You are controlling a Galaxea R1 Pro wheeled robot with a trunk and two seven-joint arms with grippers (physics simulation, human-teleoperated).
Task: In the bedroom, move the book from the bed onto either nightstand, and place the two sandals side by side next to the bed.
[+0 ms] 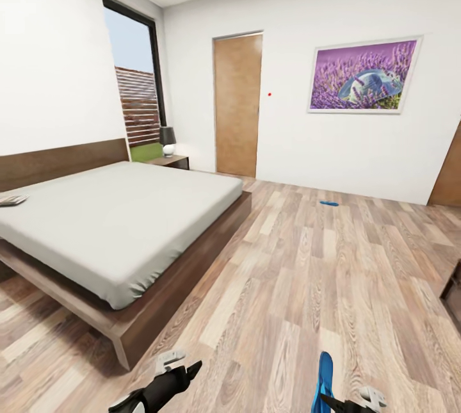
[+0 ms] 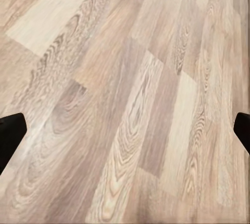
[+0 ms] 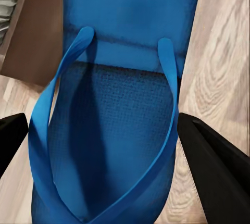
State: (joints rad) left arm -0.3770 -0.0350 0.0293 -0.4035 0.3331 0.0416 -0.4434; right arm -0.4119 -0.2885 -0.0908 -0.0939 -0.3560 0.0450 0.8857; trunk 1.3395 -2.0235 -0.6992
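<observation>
The right gripper (image 3: 104, 146) is clamped on one blue sandal (image 3: 112, 146), held above the wood floor (image 1: 307, 285) near the foot corner of the bed (image 1: 115, 221). The other sandal (image 1: 329, 203) lies on the floor well apart, toward the far wall. The left gripper (image 2: 125, 130) hangs with its fingers apart over bare planks. The book (image 1: 11, 200) rests on the mattress near the headboard. A nightstand (image 1: 171, 161) stands beside the bed's far side.
</observation>
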